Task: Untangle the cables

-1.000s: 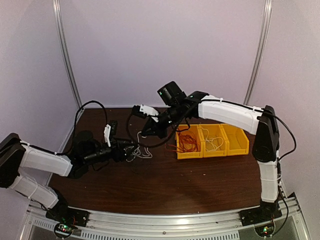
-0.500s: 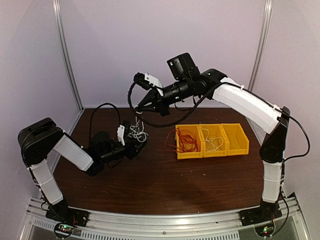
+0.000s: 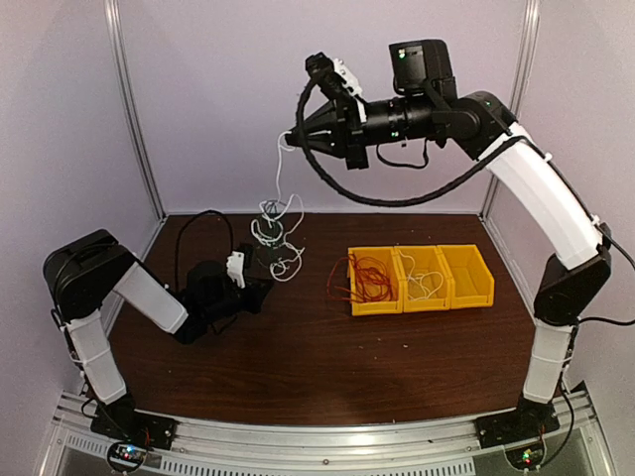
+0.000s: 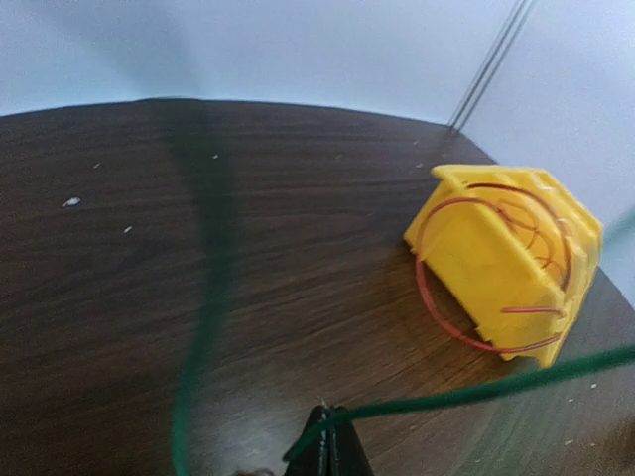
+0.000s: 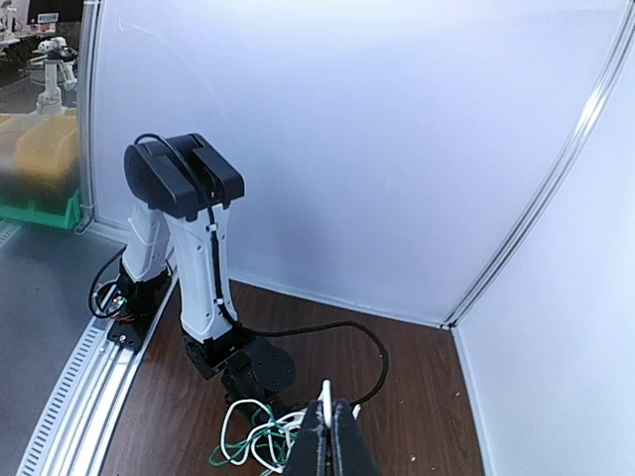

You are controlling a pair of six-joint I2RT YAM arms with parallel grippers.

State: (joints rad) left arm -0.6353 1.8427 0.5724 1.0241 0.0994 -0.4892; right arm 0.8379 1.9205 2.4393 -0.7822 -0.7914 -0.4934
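The cables form a small white and green clump hanging above the brown table. My right gripper is raised high above it, shut on the white cable, which hangs down into the clump. In the right wrist view the white cable pokes out between the shut jaws, with the clump below. My left gripper sits low beside the clump. Its jaws are pinched shut on the green cable.
Three joined yellow bins stand right of the clump; the left one holds a red cable, the middle one a white cable. The left wrist view shows the bin with the red cable looping out. White walls enclose the table.
My right arm has risen high, drawing the white cable up out of the clump. My left gripper has closed on the green cable and holds it down near the table.
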